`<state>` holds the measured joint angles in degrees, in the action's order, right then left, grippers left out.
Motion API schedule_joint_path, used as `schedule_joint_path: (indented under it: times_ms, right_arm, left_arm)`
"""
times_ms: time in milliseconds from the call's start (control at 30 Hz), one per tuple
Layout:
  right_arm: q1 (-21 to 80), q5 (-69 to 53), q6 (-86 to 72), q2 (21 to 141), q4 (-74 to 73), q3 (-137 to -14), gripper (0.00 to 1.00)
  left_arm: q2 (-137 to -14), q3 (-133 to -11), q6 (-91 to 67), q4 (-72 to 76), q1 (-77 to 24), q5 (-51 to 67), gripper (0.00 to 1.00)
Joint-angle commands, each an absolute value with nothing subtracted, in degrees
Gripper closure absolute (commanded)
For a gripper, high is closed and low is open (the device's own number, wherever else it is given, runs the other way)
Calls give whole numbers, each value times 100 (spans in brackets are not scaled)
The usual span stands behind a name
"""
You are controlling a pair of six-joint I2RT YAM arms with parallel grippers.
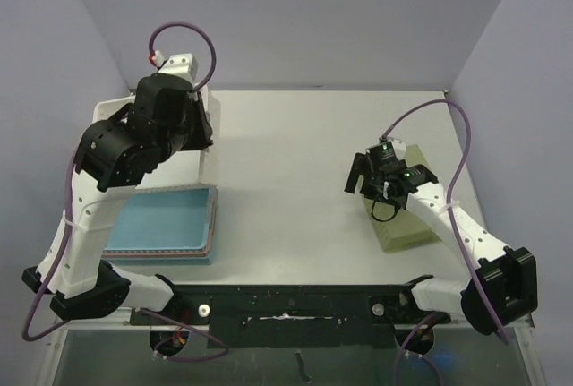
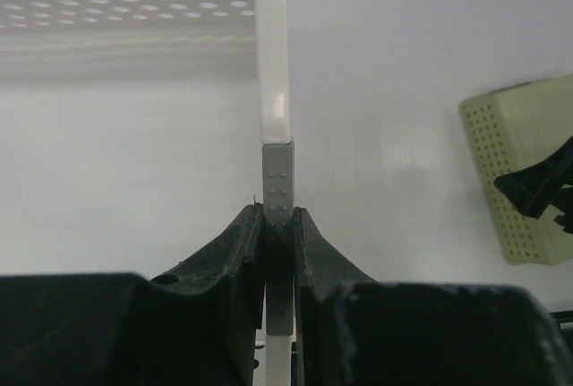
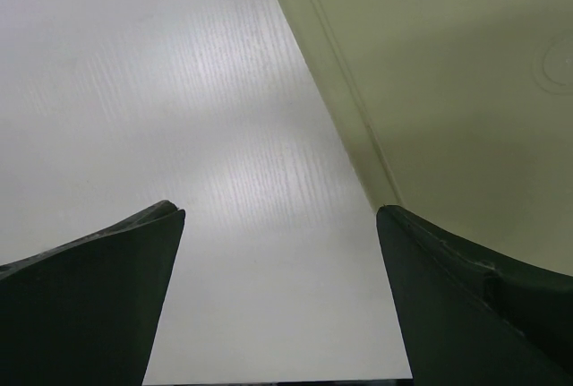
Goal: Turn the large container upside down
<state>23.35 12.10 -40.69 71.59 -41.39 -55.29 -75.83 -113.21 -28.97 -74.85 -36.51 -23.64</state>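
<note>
Jaws of your left gripper point(image 2: 278, 218) are clamped on the white wall of the large container point(image 2: 272, 55); jaws of your right gripper point(image 3: 279, 225) stand wide apart, holding nothing.
From above, you find the large container at 10 o'clock held up above the table point(image 1: 295, 180), mostly hidden beneath the left arm. In the left wrist view its rim rises toward 12 o'clock, then bends toward 9 o'clock above a perforated wall. Your right gripper hangs at 3 o'clock, just beside the pale green basket point(image 3: 448, 90). A blue tray point(image 1: 166, 220) lies at 8 o'clock.
</note>
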Motion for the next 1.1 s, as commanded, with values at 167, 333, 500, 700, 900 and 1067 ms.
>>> schedule_joint_path:
  times_ms: [167, 333, 500, 700, 900, 1067]
  right_arm:
    - [2294, 754, -3924, 6805, -3820, -5137, 5]
    - [2523, 415, -4025, 6808, -3507, -4959, 5]
    - [2463, 599, -4055, 7153, -3447, -4797, 5]
    - [1252, 1247, -4080, 7390, -3944, -5014, 5]
    - [609, -6, -3514, 7231, -3777, -5646, 6]
    - [659, -399, -3463, 6490, -3926, -6090, 6]
  left_arm:
    - [-8909, -13552, -2454, -7065, -4593, -1402, 100]
    - [-8946, -12762, -2772, -5680, -4770, -65, 100]
    - [-8663, -11863, -3054, -4653, -4737, 622, 100]
    - [-8310, -10586, -3514, -3313, -4642, 1403, 100]
    - [-8344, -9933, -3960, -2754, -4520, 2315, 100]
    - [-8314, -9286, -4526, -1816, -4354, 3443, 100]
